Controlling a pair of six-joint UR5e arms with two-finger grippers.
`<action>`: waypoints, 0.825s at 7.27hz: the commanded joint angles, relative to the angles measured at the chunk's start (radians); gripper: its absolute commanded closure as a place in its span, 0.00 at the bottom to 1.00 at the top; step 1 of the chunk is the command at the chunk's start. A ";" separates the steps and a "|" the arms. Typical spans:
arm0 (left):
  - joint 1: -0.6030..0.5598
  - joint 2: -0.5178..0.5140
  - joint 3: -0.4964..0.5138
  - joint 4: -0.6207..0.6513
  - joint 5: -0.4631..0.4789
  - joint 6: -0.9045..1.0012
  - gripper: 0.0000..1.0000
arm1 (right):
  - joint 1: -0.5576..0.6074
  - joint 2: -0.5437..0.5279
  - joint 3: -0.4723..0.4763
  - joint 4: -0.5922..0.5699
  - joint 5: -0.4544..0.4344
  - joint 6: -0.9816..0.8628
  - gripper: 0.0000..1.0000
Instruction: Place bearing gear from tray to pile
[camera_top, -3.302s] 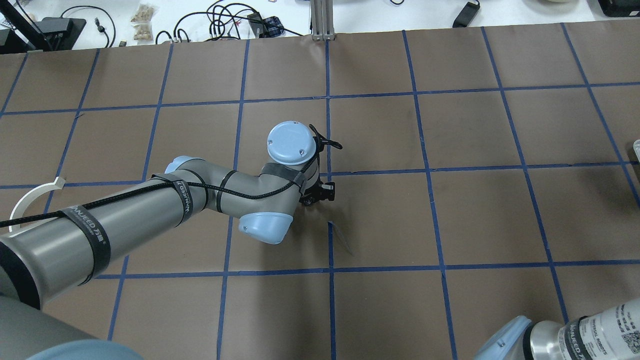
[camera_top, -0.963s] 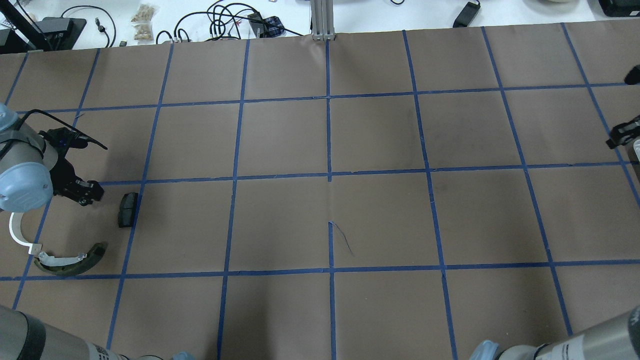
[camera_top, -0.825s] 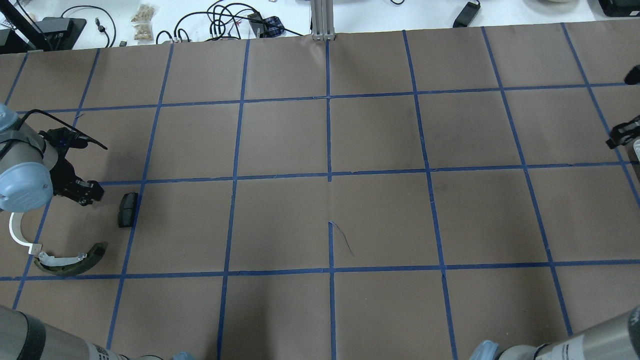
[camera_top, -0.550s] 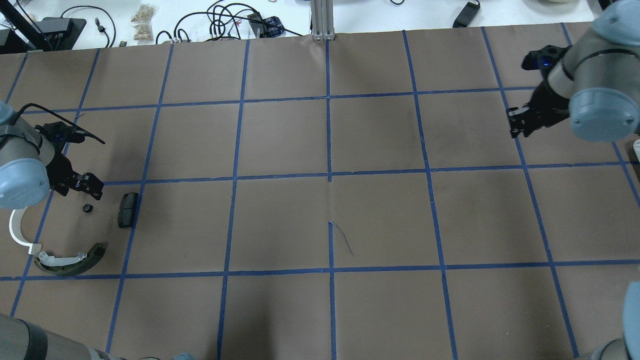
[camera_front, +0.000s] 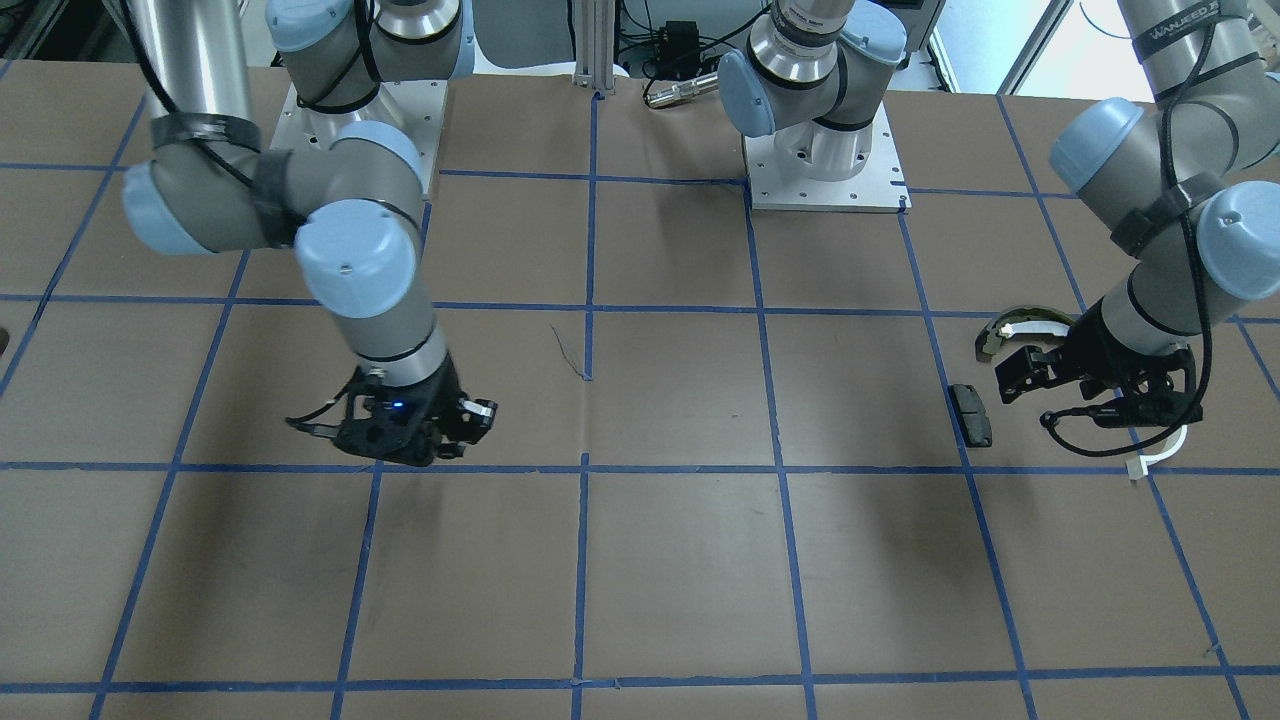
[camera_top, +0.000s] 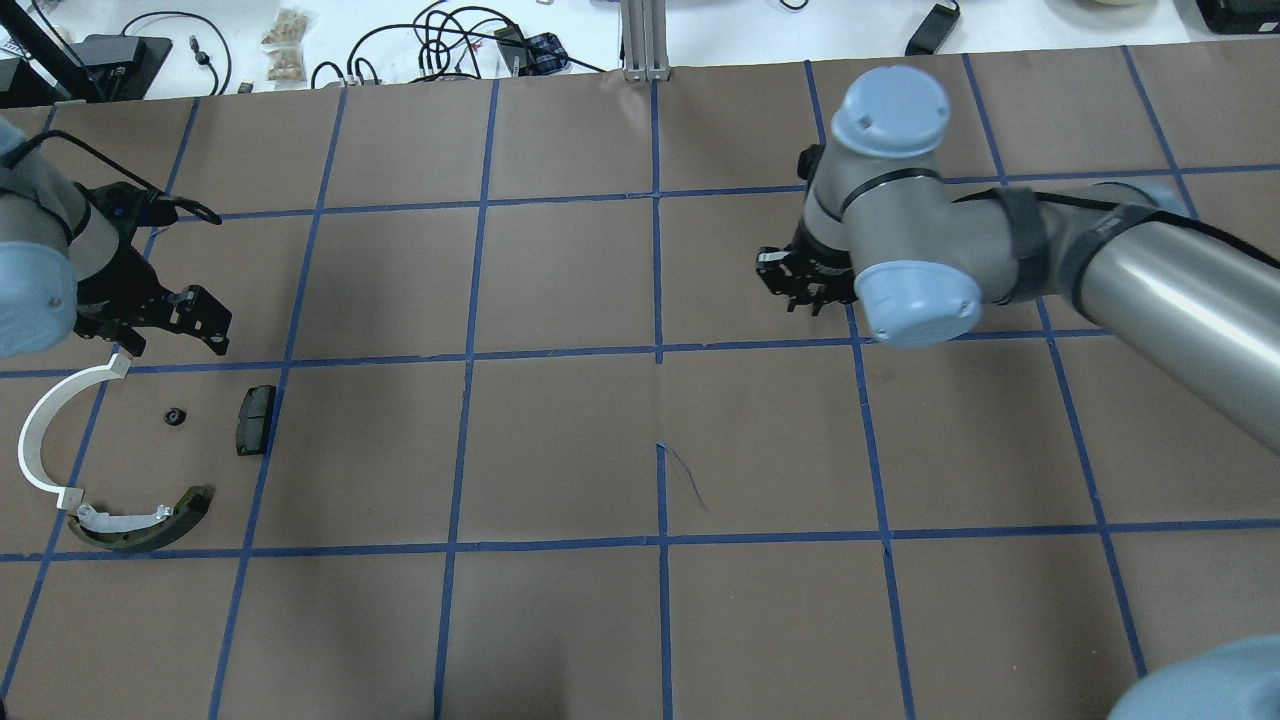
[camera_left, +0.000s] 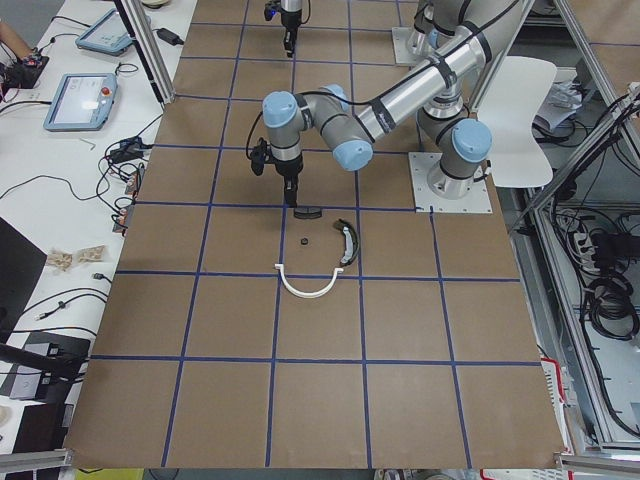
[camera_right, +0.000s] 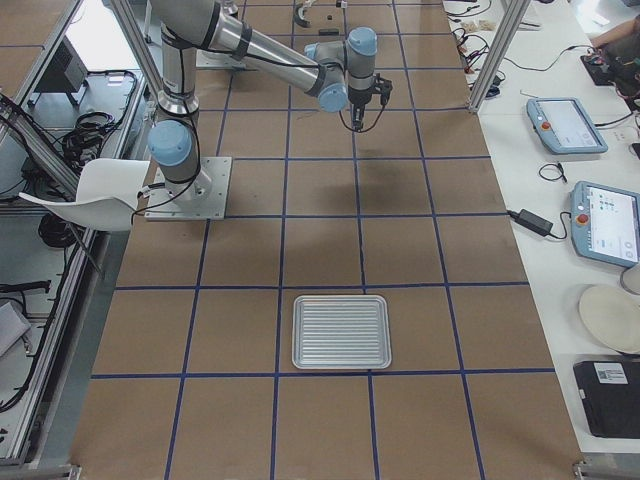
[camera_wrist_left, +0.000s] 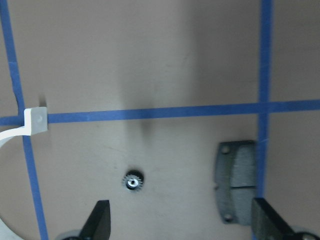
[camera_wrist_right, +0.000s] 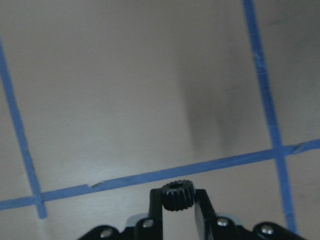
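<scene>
Two bearing gears: one gear (camera_wrist_right: 175, 195) pinched in the right hand (camera_wrist_right: 177, 204) over the bench (camera_top: 560, 440), right of centre; the other gear (camera_top: 176, 415) lying in the pile (camera_top: 150, 530) at left, between white half-ring (camera_wrist_left: 36, 120) and black pad (camera_top: 255, 420). Left hand (camera_wrist_left: 182, 222) spread wide, close by it.

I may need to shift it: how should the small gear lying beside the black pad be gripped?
Probably from straight above, fingers closing on opposite sides of the toothed rim of the small gear. It lies flat, bore up, clear of the black pad, leaving room either side.
</scene>
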 joint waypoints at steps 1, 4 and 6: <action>-0.113 0.034 0.077 -0.133 -0.020 -0.187 0.00 | 0.181 0.077 -0.001 -0.107 0.027 0.218 1.00; -0.295 0.090 0.218 -0.285 -0.066 -0.397 0.00 | 0.259 0.102 -0.001 -0.112 0.144 0.334 1.00; -0.404 0.103 0.289 -0.359 -0.064 -0.456 0.00 | 0.263 0.107 -0.004 -0.117 0.160 0.336 0.51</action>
